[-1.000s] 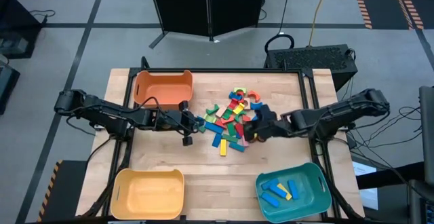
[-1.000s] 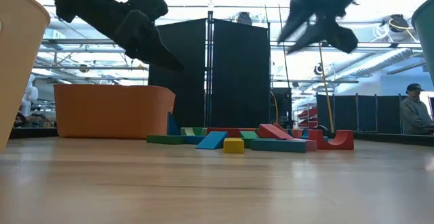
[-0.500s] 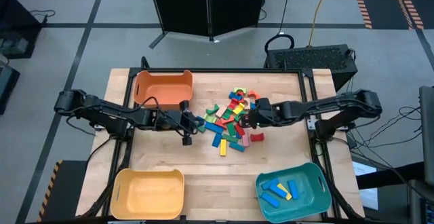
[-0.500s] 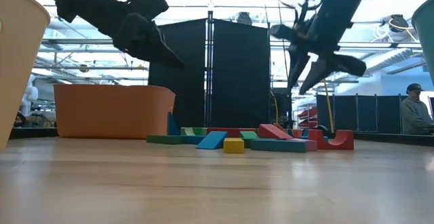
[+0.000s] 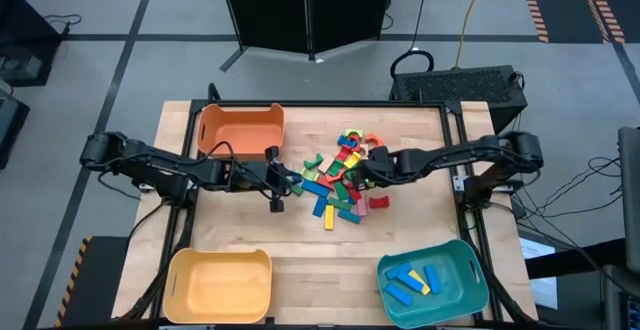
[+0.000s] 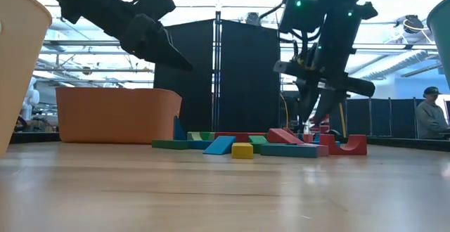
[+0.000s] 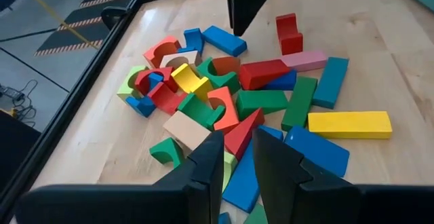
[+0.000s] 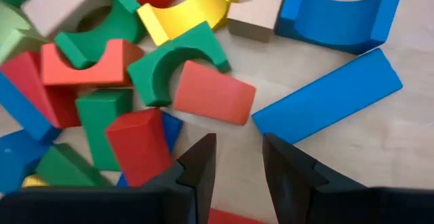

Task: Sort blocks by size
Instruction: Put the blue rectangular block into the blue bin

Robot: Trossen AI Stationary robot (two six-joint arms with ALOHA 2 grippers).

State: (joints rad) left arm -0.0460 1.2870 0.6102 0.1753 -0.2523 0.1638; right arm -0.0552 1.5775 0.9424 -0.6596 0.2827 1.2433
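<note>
The blocks (image 5: 343,175) lie in a loose heap near the middle of the worktop (image 5: 300,245), toward its far side, a jumble of red, blue, green, yellow and orange bars, wedges and arches; a yellow bar (image 7: 349,124) lies at the heap's edge on bare wood. A few more blue and yellow blocks sit inside the teal bin (image 5: 433,280) at the near right corner. The right pincer (image 5: 365,174) hangs low over the heap, its fingers (image 8: 198,163) a narrow gap apart with nothing between them. The left pincer (image 5: 296,183) hovers beside the heap's left edge, fingers (image 7: 211,161) likewise slightly parted and pinching nothing. The worktop is pale, planked wood in a dark frame. An orange bin (image 5: 240,128) stands at the far left, a yellow bin (image 5: 219,285) at the near left. Around it lies grey floor with cables; a black panel (image 6: 235,81) stands behind, and a person (image 6: 429,119) sits far off at the right.
</note>
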